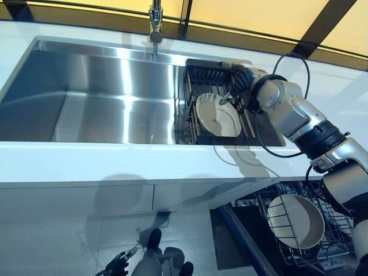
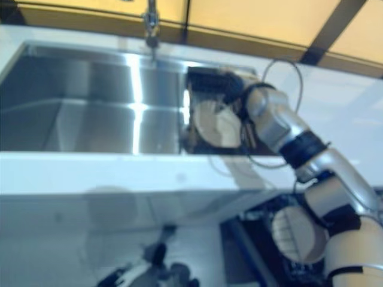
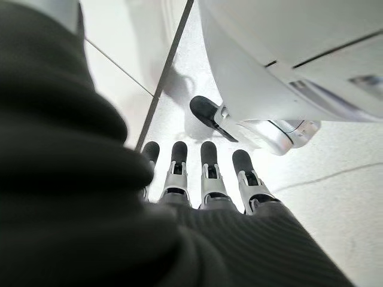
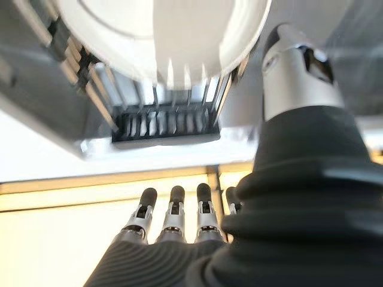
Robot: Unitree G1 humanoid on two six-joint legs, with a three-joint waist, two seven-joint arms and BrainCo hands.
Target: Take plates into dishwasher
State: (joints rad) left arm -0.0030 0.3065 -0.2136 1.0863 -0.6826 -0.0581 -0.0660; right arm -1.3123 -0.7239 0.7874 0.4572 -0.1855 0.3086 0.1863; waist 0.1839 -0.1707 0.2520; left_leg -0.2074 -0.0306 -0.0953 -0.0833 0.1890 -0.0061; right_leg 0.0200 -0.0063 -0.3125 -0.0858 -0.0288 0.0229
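A white plate [image 1: 217, 115] leans in the black dish rack [image 1: 198, 75] at the right end of the sink. My right hand [image 1: 244, 86] hovers over the rack at the plate's far right rim. In the right wrist view its fingers [image 4: 173, 215] are straight and point away from the plate [image 4: 161, 36], while the thumb stands close beside the rim without gripping it. Another white plate [image 1: 296, 221] stands in the open dishwasher's lower rack [image 1: 339, 230] at the bottom right. My left hand [image 3: 209, 173] hangs low over the floor, open and holding nothing.
The steel sink [image 1: 86, 103] fills the left and middle, with a faucet [image 1: 155, 23] at its back edge. A white counter [image 1: 115, 161] runs along the front of the sink, with white cabinet fronts below it. The dishwasher door is open at the lower right.
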